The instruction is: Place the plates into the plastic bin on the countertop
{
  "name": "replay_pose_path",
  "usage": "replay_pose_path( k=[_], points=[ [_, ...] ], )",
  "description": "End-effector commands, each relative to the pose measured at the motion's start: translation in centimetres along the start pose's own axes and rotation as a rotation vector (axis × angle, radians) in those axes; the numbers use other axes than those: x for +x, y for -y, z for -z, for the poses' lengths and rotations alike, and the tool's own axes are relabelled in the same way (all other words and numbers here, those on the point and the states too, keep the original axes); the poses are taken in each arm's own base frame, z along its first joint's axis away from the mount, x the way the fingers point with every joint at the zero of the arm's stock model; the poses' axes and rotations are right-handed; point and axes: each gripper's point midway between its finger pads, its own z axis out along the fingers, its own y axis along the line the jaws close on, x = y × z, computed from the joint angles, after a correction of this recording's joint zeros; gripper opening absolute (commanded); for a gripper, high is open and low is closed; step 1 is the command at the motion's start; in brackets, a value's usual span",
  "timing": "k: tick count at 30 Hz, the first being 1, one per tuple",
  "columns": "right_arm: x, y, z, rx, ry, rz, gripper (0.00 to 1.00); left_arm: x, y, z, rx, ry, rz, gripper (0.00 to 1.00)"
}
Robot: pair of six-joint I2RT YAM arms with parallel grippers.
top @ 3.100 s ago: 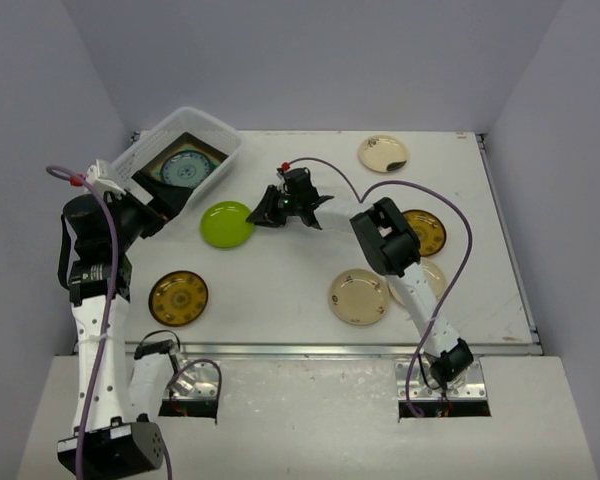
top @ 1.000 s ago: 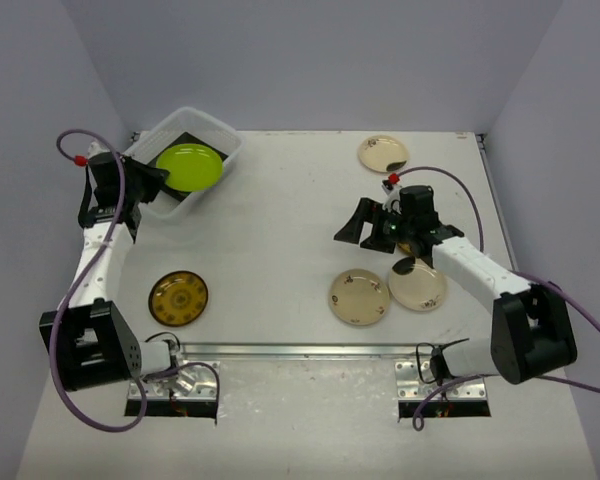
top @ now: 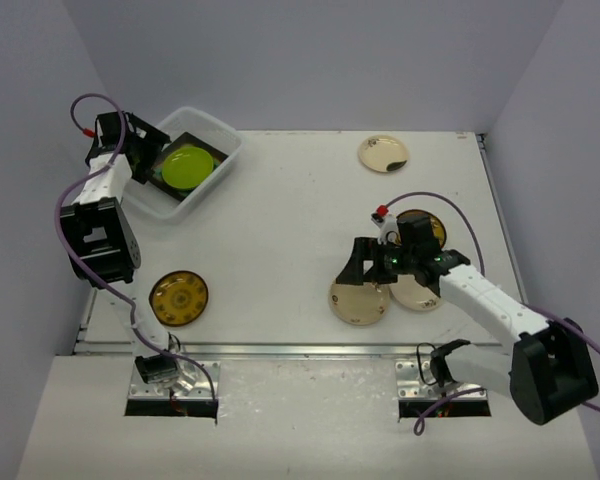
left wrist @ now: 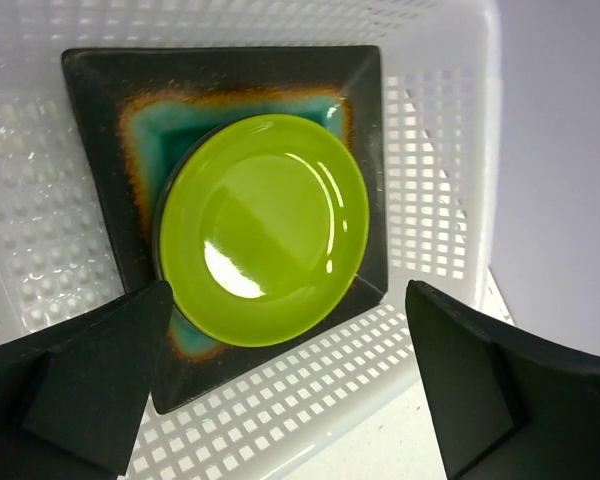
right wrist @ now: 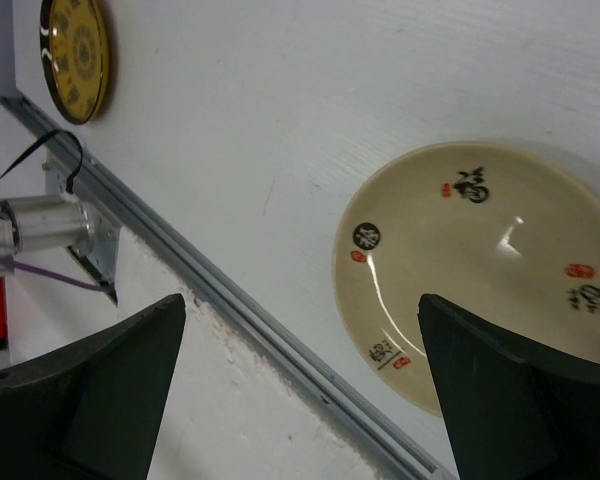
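The plastic bin (top: 217, 172) stands at the far left of the countertop (top: 280, 240). In it a lime green plate (top: 187, 166) rests on a dark-rimmed square plate (top: 202, 143). My left gripper (top: 145, 150) hovers open over the bin's left side. Its wrist view shows the lime plate (left wrist: 263, 228) lying free on the square plate (left wrist: 100, 90), the gripper (left wrist: 285, 370) apart from both. My right gripper (top: 370, 265) is open above a cream plate (top: 359, 300) near the front edge. That cream plate (right wrist: 480, 270) lies beside the gripper (right wrist: 300, 390), untouched.
A second cream plate (top: 420, 293) and a mustard-patterned plate (top: 425, 225) lie partly under the right arm. Another mustard-patterned plate (top: 178, 297) sits front left, a cream plate (top: 382, 153) at the back right. The metal rail (right wrist: 260, 330) runs along the front edge.
The left gripper has opened and let go of the lime green plate, which now lies in the bin. The right gripper has moved toward the front, over the cream plate.
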Motion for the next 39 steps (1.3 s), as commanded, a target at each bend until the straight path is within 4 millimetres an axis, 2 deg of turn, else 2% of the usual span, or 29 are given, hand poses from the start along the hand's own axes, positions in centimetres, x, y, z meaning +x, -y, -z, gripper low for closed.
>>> replay_pose_path(
  k=[1,2,3,4,6,7,9,11,14,16,18,23,27,29,31,34,37,38,39],
  points=[
    [-2.6,-6.1,-3.0,-0.096,-0.009,0.164,0.99,-0.2,2.3,3.4,0.032,-0.063,-0.062,1.0],
    [-2.8,-6.7,-4.4,-0.111,-0.025,0.163,0.99,-0.4,3.1,5.3,0.062,-0.053,-0.073,1.0],
    [-3.2,-8.4,-5.2,-0.147,-0.029,0.164,0.99,-0.6,3.6,6.8,0.085,-0.041,-0.086,1.0],
    [-2.7,-9.7,-6.3,-0.174,-0.048,0.176,0.99,-0.6,4.2,8.4,0.117,-0.029,-0.102,1.0],
    [-2.8,-11.4,-8.4,-0.201,-0.064,0.181,0.99,0.6,4.6,11.9,0.191,-0.037,-0.137,1.0],
    [-3.0,-12.4,-9.9,-0.212,-0.064,0.18,0.99,0.7,6.3,16.3,0.286,-0.006,-0.176,1.0],
    [-2.4,-14.0,-14.4,-0.223,-0.096,0.123,0.99,2.9,7.2,21.9,0.407,0.032,-0.281,1.0],
    [-1.9,-15.6,-17.4,-0.259,-0.104,0.083,0.99,5.3,6.3,26.7,0.491,0.064,-0.344,1.0],
    [-0.5,-16.9,-22.2,-0.249,-0.16,0.039,0.95,7.3,3.7,30.5,0.53,0.132,-0.372,1.0],
    [0.7,-17.5,-25.1,-0.252,-0.193,0.015,0.9,8.2,2.8,31.8,0.558,0.159,-0.376,1.0],
    [1.8,-17.8,-27.1,-0.272,-0.219,-0.02,0.79,9.7,1.6,32.7,0.59,0.161,-0.39,1.0],
    [4.0,-17.8,-30.9,-0.274,-0.278,-0.097,0.66,11.6,-0.4,31.8,0.541,0.082,-0.448,1.0],
    [5.7,-16.1,-33.6,-0.223,-0.303,-0.173,0.53,12.5,-1.4,31.4,0.529,0.057,-0.477,1.0],
    [6.6,-14.7,-34.4,-0.168,-0.321,-0.203,0.41,12.4,-2.0,31.2,0.508,0.069,-0.489,1.0],
    [7.0,-14.1,-34.9,-0.143,-0.324,-0.225,0.3,12.4,-2.5,30.7,0.484,0.071,-0.493,1.0],
    [7.4,-13.6,-34.7,-0.128,-0.328,-0.26,0.02,12.6,-2.9,30.0,0.465,0.058,-0.499,1.0],
    [5.8,-13.8,-32.7,-0.157,-0.272,-0.288,0.0,12.8,-3.1,29.5,0.458,0.045,-0.505,1.0],
    [4.7,-13.6,-31.0,-0.162,-0.244,-0.295,0.0,12.9,-3.2,29.3,0.459,0.041,-0.506,1.0],
    [3.7,-12.3,-29.0,-0.15,-0.213,-0.307,0.0,13.0,-3.2,29.2,0.464,0.033,-0.506,1.0]
  ],
)
